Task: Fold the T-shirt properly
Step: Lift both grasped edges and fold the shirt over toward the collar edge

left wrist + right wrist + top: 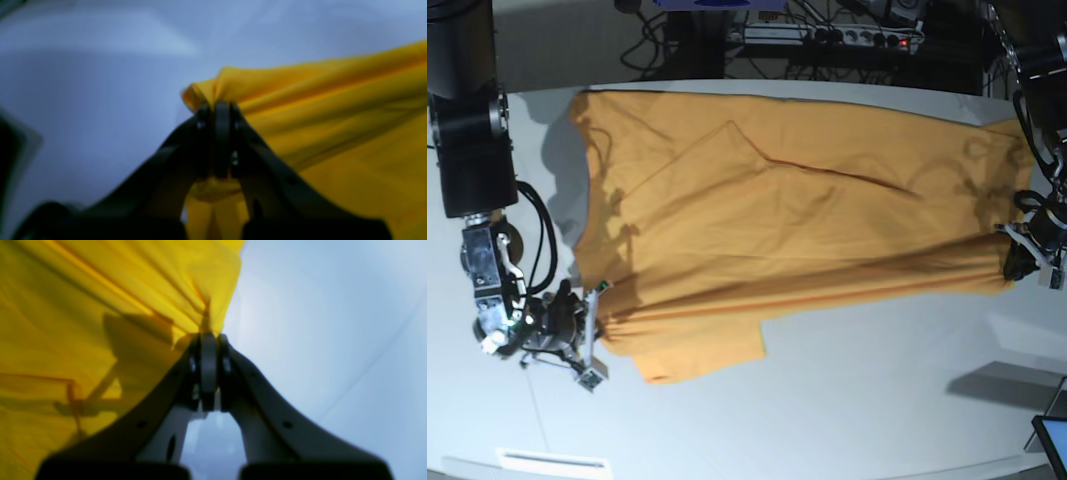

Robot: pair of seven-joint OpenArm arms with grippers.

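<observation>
Early in the fold: both jaws clamped shut on the T-shirt point(797, 200) near edge, lifted off counter point(877, 400); remaining folds pending.

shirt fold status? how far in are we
Early. Done: the T-shirt lies spread across the table, and both grippers have shut on its near edge. In hand: the left gripper and the right gripper each pinch a bunched end, fabric taut between them. Left: carrying that edge over; no finished fold shows yet, and a sleeve sticks out below.
</observation>
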